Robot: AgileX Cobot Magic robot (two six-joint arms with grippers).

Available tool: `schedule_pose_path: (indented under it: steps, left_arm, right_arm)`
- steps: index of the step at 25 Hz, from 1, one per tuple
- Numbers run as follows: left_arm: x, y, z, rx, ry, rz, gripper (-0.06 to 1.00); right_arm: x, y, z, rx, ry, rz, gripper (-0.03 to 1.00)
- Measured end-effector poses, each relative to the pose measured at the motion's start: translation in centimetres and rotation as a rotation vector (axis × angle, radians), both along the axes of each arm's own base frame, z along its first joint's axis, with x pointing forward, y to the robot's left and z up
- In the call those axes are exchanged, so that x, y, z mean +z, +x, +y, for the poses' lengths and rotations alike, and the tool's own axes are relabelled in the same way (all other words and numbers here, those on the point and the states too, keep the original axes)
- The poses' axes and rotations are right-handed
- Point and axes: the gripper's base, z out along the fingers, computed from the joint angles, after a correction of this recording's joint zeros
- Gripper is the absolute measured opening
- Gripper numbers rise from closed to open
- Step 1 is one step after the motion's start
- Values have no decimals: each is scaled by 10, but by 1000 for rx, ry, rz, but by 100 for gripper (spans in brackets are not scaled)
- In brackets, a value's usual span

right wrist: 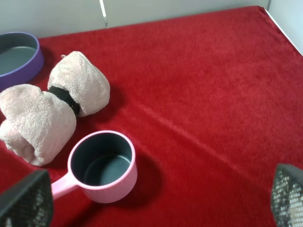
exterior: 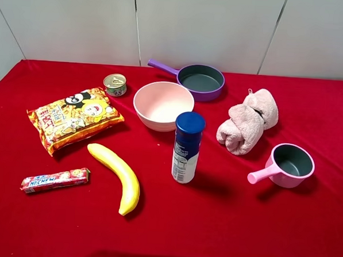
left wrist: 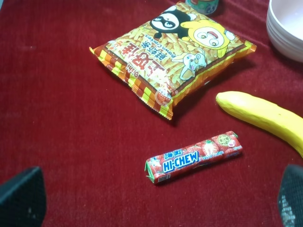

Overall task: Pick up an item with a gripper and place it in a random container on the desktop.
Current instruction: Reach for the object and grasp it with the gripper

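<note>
The bottle (exterior: pixel 188 148), tall with a dark blue cap and a blue-and-white label, stands upright near the middle of the red-cloth desktop (exterior: pixel 224 223). The small pink saucepan cup (exterior: pixel 291 165), dark grey inside, sits to its right with its handle pointing toward the bottle; it also shows in the right wrist view (right wrist: pixel 104 166). No arm shows in the exterior view. My left gripper (left wrist: pixel 156 201) is open and empty above the cloth near a Hi-Chew pack. My right gripper (right wrist: pixel 156 196) is open and empty, just in front of the pink cup. The bottle is out of both wrist views.
A pink handleless bowl (exterior: pixel 163 105) stands behind the bottle, a purple pan (exterior: pixel 200 81) further back. A rolled beige towel (exterior: pixel 248 121) lies behind the cup. On the left are a snack bag (exterior: pixel 74 119), tin can (exterior: pixel 115 84), banana (exterior: pixel 117 177) and Hi-Chew pack (exterior: pixel 55 180).
</note>
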Motion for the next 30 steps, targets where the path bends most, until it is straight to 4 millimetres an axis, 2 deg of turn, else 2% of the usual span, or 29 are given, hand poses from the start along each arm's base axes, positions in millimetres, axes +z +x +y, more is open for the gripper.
schedule_pose_path:
  steps: [12, 23, 30]
  left_arm:
    - [0, 0, 0, 0, 0, 0, 97]
    - [0, 0, 0, 0, 0, 0, 97]
    - [0, 0, 0, 1, -1, 0, 97]
  right_arm:
    - [13, 3, 3, 42, -5, -107, 69]
    - [17, 46, 11, 135, 64, 35, 69]
    - [16, 60, 15, 210, 74, 76, 69]
